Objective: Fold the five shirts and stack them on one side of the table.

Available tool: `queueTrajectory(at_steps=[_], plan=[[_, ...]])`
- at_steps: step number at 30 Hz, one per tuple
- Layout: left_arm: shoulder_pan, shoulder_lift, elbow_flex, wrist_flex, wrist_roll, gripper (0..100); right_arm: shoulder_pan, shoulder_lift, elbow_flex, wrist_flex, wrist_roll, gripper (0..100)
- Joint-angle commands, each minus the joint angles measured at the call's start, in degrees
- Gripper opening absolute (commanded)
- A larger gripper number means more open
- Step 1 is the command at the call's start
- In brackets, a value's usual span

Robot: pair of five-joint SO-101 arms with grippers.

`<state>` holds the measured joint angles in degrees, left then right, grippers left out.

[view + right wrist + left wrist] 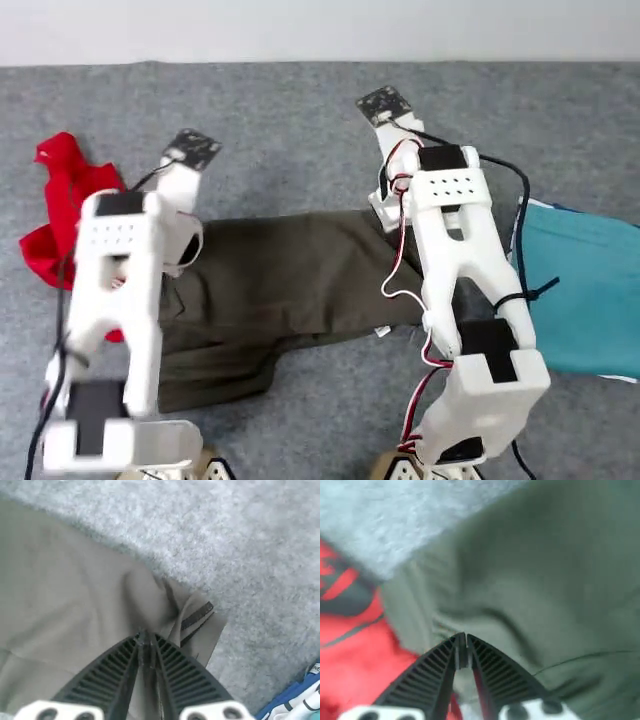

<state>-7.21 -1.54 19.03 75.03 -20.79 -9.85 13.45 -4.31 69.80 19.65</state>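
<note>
Olive cloth is pinched at both ends. The left gripper (461, 647) has its jaws closed on a ridge of the olive shirt (290, 275) close to that shirt's border with the red shirt (55, 215). The right gripper (145, 645) is likewise closed on olive fabric, beside a turned-over hem corner.

Finding: the olive shirt lies across the middle of the carpet (300, 110), between the two arms, creased and folded once lengthwise. Its near edge is bunched toward the arm bases.

Risk 1: each hold appears to take only a thin pucker of cloth. A quick lift could pull it free on one side, and the shirt would drop skewed.

Risk 2: uneven travel of the two arms would twist the panel and set a crooked fold.

Risk 3: the red shirt lies just beside the left hold and could be dragged along.

Risk 4: the teal shirt (590, 300) lies close beside the right arm, and a wide sweep could disturb it.
</note>
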Motion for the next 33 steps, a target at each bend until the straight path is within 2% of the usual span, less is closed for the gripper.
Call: queueTrajectory(at_steps=[1, 9, 14, 18, 25, 30, 33], plan=[[1.93, 9.23, -8.57, 2.02, 0.62, 0, -1.89, 1.45, -3.16, 0.13, -0.62, 0.9], [0.44, 31.56, -26.95, 10.11, 0.62, 0, 0.57, 13.05, -5.54, -4.97, -0.62, 0.9], [-0.7, 40.44, -38.02, 15.82, 0.53, 0, 6.55, 21.14, -14.59, -4.62, -0.35, 0.9], [-2.29, 44.48, -42.68, 17.49, 0.53, 0, 10.59, 27.12, -25.58, -3.03, 3.69, 0.9], [-5.45, 47.65, -43.65, 18.37, 0.44, 0, 11.38, 30.81, -45.19, 8.84, 3.78, 0.9], [-4.84, 44.66, -43.65, 18.46, 0.44, 0, 5.49, 31.16, -53.98, 22.37, 3.78, 0.9], [-3.25, 40.53, -43.65, 18.9, 0.44, 0, 2.77, 31.43, -55.74, 25.89, 3.78, 0.9]])
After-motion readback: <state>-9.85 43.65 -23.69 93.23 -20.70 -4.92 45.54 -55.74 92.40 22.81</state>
